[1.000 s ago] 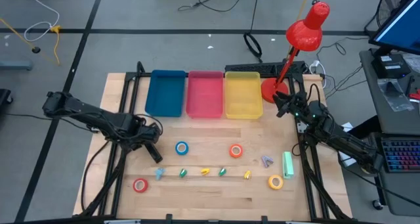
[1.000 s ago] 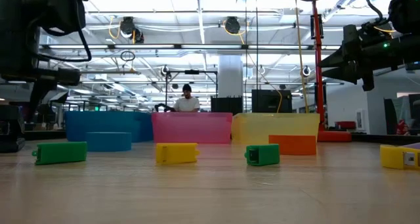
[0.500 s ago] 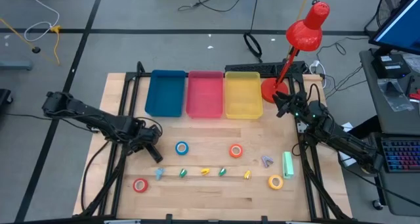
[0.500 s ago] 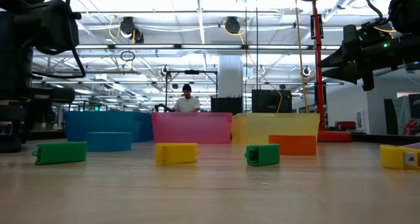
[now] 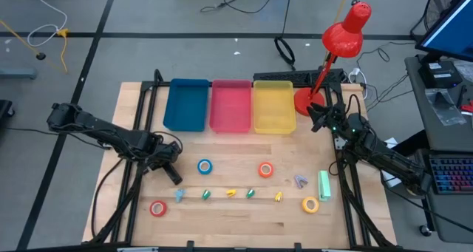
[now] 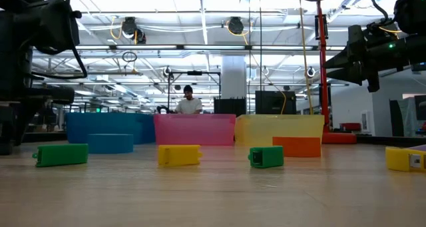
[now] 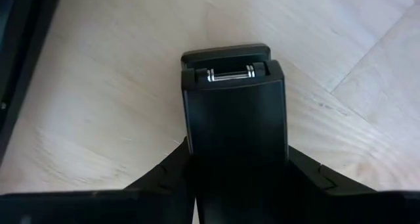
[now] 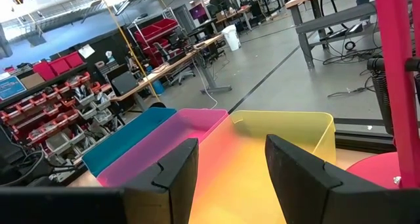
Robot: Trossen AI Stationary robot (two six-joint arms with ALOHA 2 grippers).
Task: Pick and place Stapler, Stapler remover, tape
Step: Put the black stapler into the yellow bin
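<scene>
My left claw (image 7: 237, 168) has just narrowed onto the black stapler (image 7: 234, 119) lying on the worktop (image 5: 222, 215) left of the blue tape (image 5: 204, 165), so I judge it gripped and ready to lift.

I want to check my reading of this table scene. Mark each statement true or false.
1. Seen from above, the plastic trays run blue, pink, yellow from left to right. True.
2. The red tape roll lies in the pink tray. False: it lies on the wooden table.
3. The right gripper holds the orange tape roll. False: it is open and empty.
4. A black stapler lies at the left gripper. True.
</scene>
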